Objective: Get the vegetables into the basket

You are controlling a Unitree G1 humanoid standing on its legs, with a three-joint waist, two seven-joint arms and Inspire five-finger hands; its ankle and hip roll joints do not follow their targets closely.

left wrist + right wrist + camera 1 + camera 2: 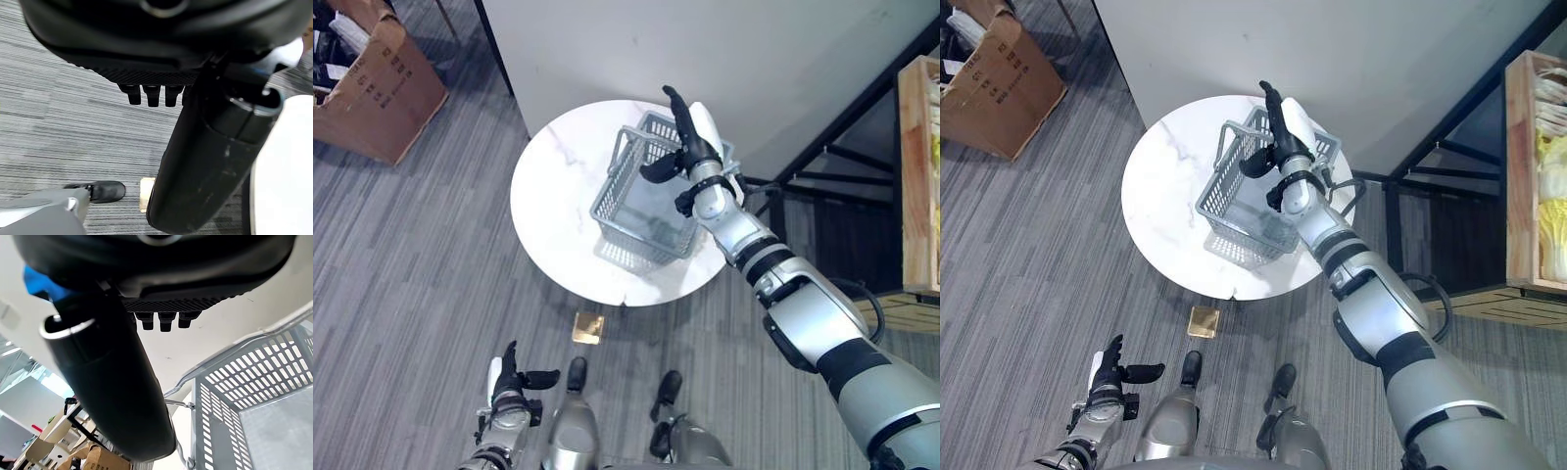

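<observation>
Right hand [690,147] fingers [677,110] straight and released, holding nothing, above the grey plastic mesh basket's [628,217] far rim; the basket sits toward the round white marble counter's [553,196] right edge. Left hand [511,380] relaxed low over grey carpet [401,255]

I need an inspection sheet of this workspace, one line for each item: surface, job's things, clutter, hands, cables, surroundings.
Surface: round white marble table, bare beside the basket.
Job's things: grey plastic basket stands on the table, nothing inside; pale leafy vegetables lie in a wooden shelf at the robot's right.
Clutter: small brass-coloured plate on the floor.
Hands: right hand open above the basket; left hand open, low over the carpet.
Cables: black cable loops beside the right arm.
Surroundings: grey carpet, cardboard box, white wall.
</observation>
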